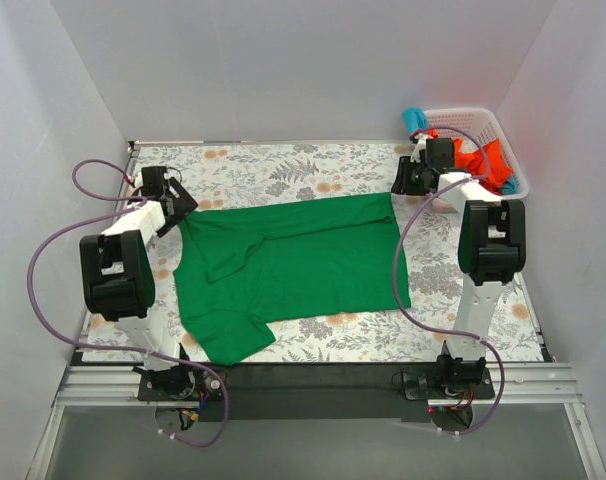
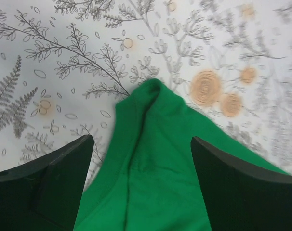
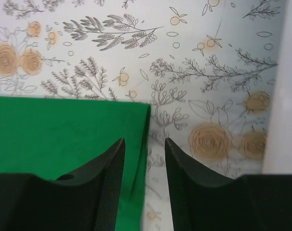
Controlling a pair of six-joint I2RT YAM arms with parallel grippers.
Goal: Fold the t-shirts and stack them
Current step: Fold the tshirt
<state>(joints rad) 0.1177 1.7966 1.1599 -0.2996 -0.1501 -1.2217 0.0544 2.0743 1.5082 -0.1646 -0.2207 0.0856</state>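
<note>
A green t-shirt (image 1: pixel 313 260) lies spread out on the flower-printed surface (image 1: pixel 283 165) between the two arms, with its collar end to the left and its straight hem to the right. One sleeve (image 1: pixel 228 338) sticks out toward the near edge, and a flap of cloth is folded over the body near the left end. The left jaws are at the shirt's far left corner and stand wide open. In the left wrist view the two dark fingers (image 2: pixel 59 173) are well apart and a raised peak of the green cloth (image 2: pixel 151 144) sits between them. The right jaws are at the far right corner of the hem, parted only a little. In the right wrist view the shirt's edge (image 3: pixel 136 144) runs into the narrow gap between those fingers (image 3: pixel 102 183), with the printed surface showing through beside it. A white basket (image 1: pixel 463 113) in the far right corner holds orange-red t-shirts (image 1: pixel 488 160) and a teal one (image 1: pixel 415 118).
</note>
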